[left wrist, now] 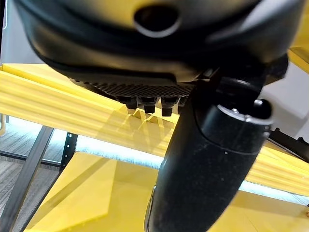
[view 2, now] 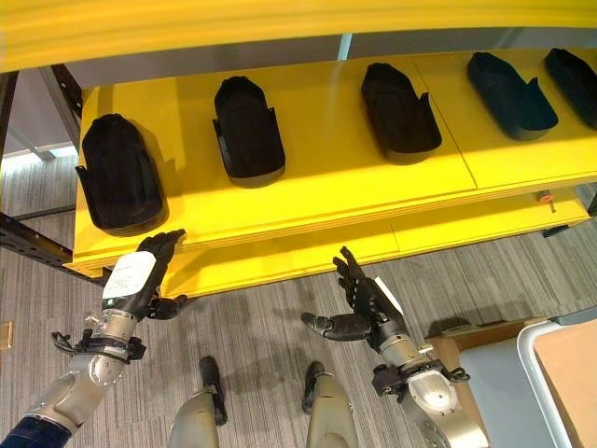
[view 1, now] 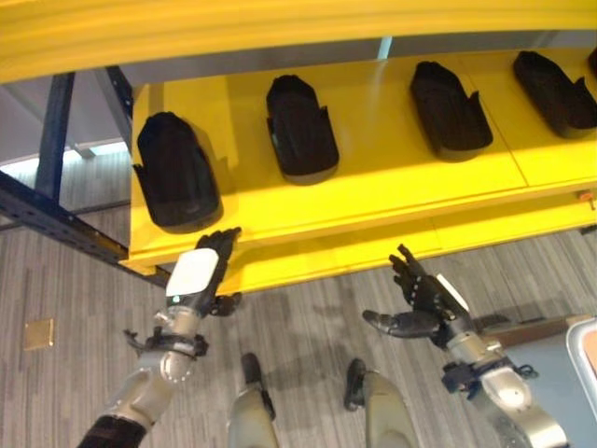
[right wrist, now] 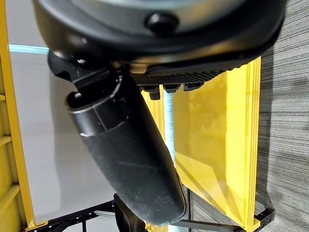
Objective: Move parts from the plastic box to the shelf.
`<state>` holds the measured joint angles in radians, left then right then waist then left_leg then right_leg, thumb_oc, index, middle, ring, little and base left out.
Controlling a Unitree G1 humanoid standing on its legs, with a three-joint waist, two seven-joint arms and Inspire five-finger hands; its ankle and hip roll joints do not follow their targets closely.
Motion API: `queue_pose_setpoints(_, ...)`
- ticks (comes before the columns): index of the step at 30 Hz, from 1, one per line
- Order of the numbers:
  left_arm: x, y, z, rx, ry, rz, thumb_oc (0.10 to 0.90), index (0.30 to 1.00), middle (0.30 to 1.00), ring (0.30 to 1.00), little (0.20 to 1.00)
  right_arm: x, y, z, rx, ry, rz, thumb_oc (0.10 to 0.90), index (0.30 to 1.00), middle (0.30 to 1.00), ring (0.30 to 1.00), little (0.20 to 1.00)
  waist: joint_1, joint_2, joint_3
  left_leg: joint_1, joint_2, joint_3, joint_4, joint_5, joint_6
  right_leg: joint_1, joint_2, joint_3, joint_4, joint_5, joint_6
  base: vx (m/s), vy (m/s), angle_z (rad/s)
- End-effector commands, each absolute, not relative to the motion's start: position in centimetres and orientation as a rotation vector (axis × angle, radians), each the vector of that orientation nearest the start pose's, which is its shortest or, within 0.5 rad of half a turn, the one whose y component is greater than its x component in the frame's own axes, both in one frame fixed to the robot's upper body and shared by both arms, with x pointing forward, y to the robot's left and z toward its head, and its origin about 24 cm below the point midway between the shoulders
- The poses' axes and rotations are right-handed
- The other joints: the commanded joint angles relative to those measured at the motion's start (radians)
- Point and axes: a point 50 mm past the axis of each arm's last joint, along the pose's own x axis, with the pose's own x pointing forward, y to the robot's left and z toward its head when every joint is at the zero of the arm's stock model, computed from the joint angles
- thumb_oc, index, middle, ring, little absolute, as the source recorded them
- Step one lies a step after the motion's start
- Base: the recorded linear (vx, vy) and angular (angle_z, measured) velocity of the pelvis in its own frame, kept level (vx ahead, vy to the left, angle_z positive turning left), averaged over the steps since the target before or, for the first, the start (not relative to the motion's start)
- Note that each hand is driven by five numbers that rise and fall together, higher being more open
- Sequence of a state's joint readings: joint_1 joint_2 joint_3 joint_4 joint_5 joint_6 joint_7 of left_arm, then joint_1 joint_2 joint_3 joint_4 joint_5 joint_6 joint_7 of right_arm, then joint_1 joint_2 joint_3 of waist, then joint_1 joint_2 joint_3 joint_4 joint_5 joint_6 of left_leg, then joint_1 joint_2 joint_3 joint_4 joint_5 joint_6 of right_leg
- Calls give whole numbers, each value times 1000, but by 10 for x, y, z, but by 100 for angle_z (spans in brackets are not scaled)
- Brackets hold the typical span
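Several black moulded parts lie in a row on the yellow shelf [view 1: 392, 173]: the leftmost part [view 1: 175, 171], a second part [view 1: 300, 128], a third part, a fourth part and a fifth part. My left hand [view 1: 207, 271] hangs just below the shelf's front edge under the leftmost part, fingers straight, holding nothing. Lower and to the right, my right hand [view 1: 422, 303] is open in front of the shelf, thumb spread, also empty. Each wrist view looks past its hand [left wrist: 207, 159] [right wrist: 125, 150] at yellow shelf boards.
A dark blue rack frame [view 1: 51, 219] stands at the left of the shelf. A second yellow shelf board [view 1: 280, 28] overhangs at the top. The grey rim of a plastic box [view 1: 580, 364] shows at the lower right. Grey plank floor lies below.
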<state>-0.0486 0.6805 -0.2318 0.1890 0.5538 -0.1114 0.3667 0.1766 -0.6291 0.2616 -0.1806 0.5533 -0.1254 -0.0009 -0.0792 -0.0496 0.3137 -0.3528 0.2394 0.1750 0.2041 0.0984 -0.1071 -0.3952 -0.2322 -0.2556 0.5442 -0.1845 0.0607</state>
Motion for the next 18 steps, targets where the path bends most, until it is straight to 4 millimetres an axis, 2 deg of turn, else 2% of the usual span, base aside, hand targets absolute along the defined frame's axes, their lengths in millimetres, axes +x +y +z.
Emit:
queue_pose_setpoints(1,265,254,68,1170,-191,143,900,1000,1000,1000,1000,223,-186,96,19,-209,305,900,1000,1000,1000,1000,-16,-17,-43,30,66,-53,67,-55,-22,-2,-39,72,-181,261,90,0,0,0)
queue_pose_setpoints(18,261,274,72,1159,-162,252,900,1000,1000,1000,1000,224,-184,95,16,-199,317,900,1000,1000,1000,1000,-2,-22,-32,19,62,-62,91,-66,-19,-2,-45,71,-165,256,89,0,0,0)
